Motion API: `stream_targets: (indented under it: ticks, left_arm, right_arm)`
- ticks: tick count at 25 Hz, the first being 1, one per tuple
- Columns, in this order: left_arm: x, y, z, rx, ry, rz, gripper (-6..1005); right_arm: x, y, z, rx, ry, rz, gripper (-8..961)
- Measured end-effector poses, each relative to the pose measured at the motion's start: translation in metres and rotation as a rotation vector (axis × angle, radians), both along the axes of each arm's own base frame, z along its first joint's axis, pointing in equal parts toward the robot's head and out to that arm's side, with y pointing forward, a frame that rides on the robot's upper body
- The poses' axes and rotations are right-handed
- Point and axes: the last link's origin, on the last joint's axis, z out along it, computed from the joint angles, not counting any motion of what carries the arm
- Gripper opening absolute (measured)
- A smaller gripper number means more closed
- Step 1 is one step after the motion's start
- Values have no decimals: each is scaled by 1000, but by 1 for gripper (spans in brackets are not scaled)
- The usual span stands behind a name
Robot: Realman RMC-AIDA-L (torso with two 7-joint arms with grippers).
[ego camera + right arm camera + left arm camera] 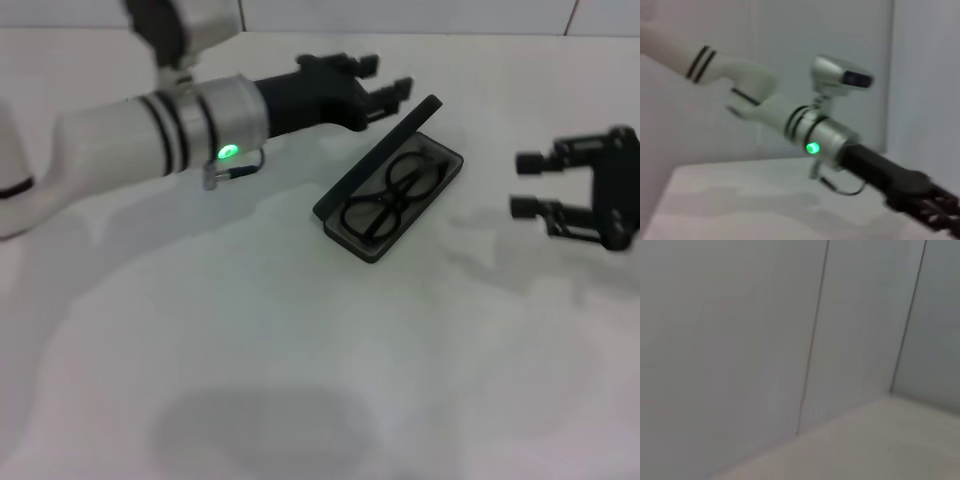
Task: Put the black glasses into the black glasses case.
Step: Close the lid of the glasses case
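Case: the oblong hard-shell black glasses case (385,200) lies open on the white table (300,380), set on a slant, its hinged lid (380,155) standing up along the edge that faces the robot's left arm.
Glasses: the thin black wire-framed glasses (388,195) with two oval clear lenses are lying flat inside the case tray, lenses up, the frame running lengthwise along the case. They're in!
Left gripper: the black left gripper (388,92) sits at the end of the long white and silver arm, reaching across from the left, and hovers just behind the upper end of the raised lid. Its fingers (400,88) stand apart with a plain gap between them and nothing in it. Whether a fingertip touches the lid edge, I cannot tell.
Left arm: a green light (228,153) glows on the silver wrist band, with a thin cable loop (235,172) hanging just below it; the right wrist view shows the same green light (812,148) and the arm stretching over the table.
Right gripper: the black right gripper (532,185) hangs at the right side, well apart from the case, its two fingers pointing toward the case and partly open, holding nothing.
Left wrist view: only pale wall panels (740,340) and a strip of table (880,440).
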Motion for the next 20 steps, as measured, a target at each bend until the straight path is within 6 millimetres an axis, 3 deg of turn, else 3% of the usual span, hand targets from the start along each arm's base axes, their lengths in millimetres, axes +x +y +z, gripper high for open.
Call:
stream_targets:
  ticks: [7,12,20]
  left_arm:
    - [1,1,-9,-49,47,57,548]
    - [-9,7,-8,0,77,119,548]
    - [-26,1,-12,0,114,158,547]
  right_arm:
    - [31,-28,-27,-85,-80,-2,436]
    - [35,-35,-37,-109,-107,6,461]
    - [37,-39,-40,-106,-113,27,538]
